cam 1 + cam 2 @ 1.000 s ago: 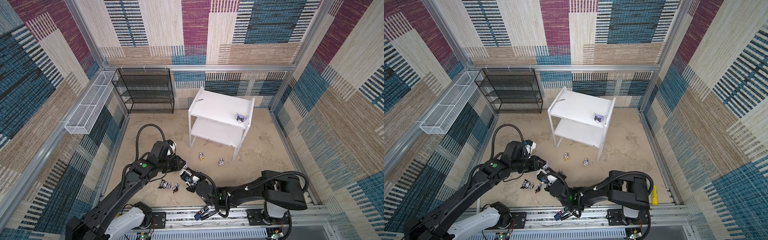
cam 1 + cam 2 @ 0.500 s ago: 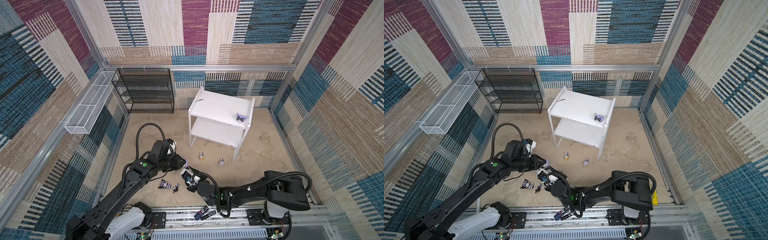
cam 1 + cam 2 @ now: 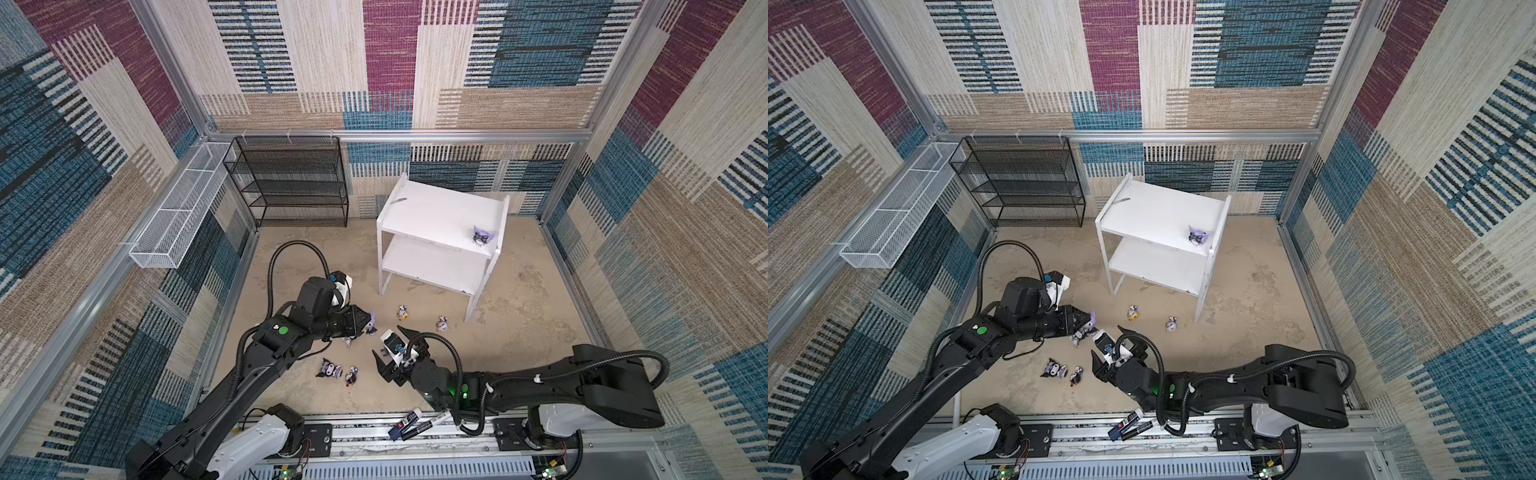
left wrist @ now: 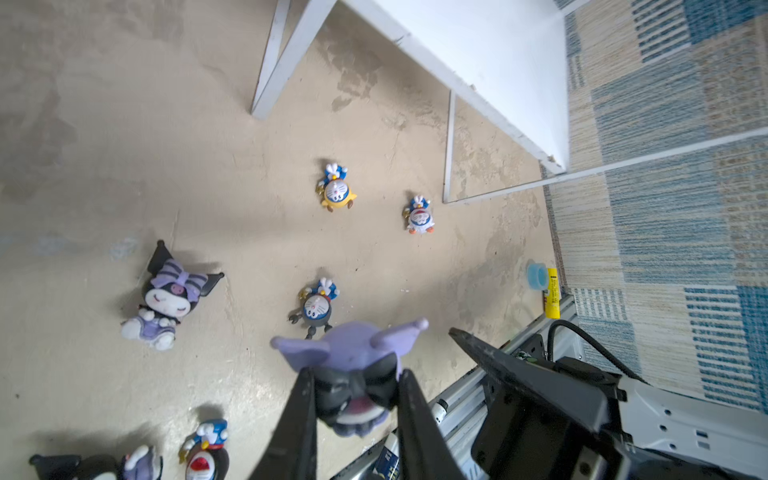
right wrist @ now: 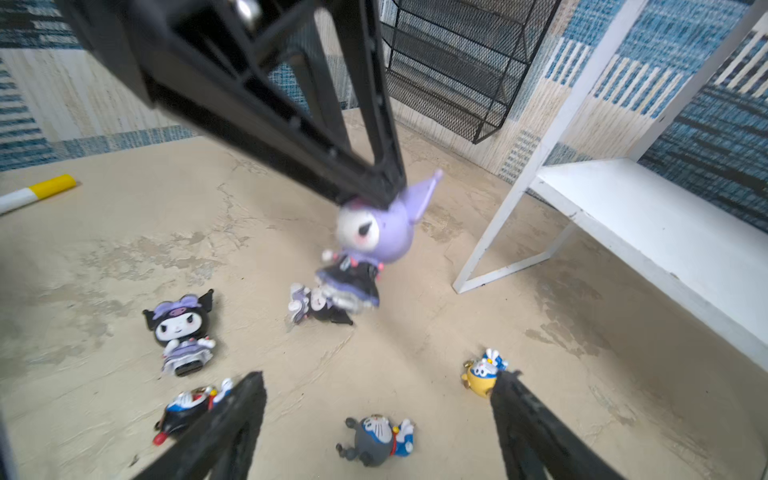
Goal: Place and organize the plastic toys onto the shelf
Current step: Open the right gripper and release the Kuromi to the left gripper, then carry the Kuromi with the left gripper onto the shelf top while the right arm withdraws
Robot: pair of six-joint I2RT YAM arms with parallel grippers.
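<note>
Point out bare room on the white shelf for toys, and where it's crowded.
Top board: bare but for the lilac-hooded toy at its front right corner. Lower board: visible part bare. Crowded: floor before the shelf, strewn with toys.

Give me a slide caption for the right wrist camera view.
Left gripper holds a lilac-hooded figurine by the head over other figurines on the floor; right gripper open, white shelf nearby.

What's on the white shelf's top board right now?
One lilac-hooded figurine near the shelf's front right corner; a grey sliver back left, too small to identify. Top board hides much of the lower one.
</note>
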